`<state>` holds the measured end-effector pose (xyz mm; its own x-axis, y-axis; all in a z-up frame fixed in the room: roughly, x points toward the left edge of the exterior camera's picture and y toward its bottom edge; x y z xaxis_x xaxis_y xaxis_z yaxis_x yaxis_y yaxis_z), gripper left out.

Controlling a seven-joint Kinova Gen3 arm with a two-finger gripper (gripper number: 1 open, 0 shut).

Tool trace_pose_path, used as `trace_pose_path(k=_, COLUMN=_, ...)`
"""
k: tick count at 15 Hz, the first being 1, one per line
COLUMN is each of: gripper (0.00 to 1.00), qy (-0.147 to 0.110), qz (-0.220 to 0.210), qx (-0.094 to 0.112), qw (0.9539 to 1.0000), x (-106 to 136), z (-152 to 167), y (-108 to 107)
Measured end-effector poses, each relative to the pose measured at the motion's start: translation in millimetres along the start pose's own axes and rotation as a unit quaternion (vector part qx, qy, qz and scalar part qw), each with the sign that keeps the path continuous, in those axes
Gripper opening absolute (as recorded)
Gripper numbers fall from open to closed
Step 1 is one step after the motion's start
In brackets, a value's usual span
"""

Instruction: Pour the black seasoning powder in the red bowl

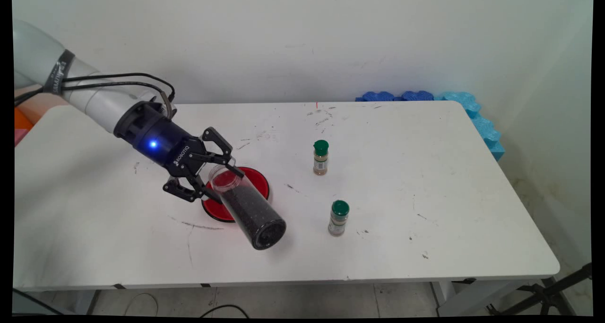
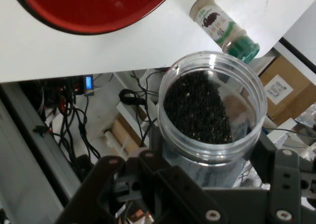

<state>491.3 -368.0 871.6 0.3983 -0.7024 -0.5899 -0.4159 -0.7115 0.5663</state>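
My gripper (image 1: pixel 221 185) is shut on a clear plastic jar (image 1: pixel 250 209) partly filled with black grains. The jar is lidless and tilted, its open mouth up by the fingers and its base low toward the table's front. It hangs over the near edge of a red plate (image 1: pixel 259 182) on the white table (image 1: pixel 425 171). In the hand view the jar's mouth (image 2: pixel 197 105) fills the middle between my gripper's (image 2: pixel 212 169) fingers, the grains lying inside. The red plate (image 2: pixel 94 7) shows at the top left there.
Two small spice bottles with green caps stand right of the plate, one farther back (image 1: pixel 320 157) and one nearer (image 1: pixel 338 217); one of them (image 2: pixel 224 29) appears in the hand view. Blue foam pieces (image 1: pixel 472 110) line the table's back right corner.
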Motion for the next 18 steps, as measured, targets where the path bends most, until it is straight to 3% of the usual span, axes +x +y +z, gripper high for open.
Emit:
trace_pose_path(k=10, gripper=0.0, qy=-0.013, qz=-0.07, qx=-0.029, qw=0.997, x=3.5, z=-1.8, y=-3.6)
trace_pose_path(k=18, gripper=0.0, qy=-0.02, qz=-0.103, qx=-0.051, qw=0.9932, x=7.7, z=-1.5, y=-5.3)
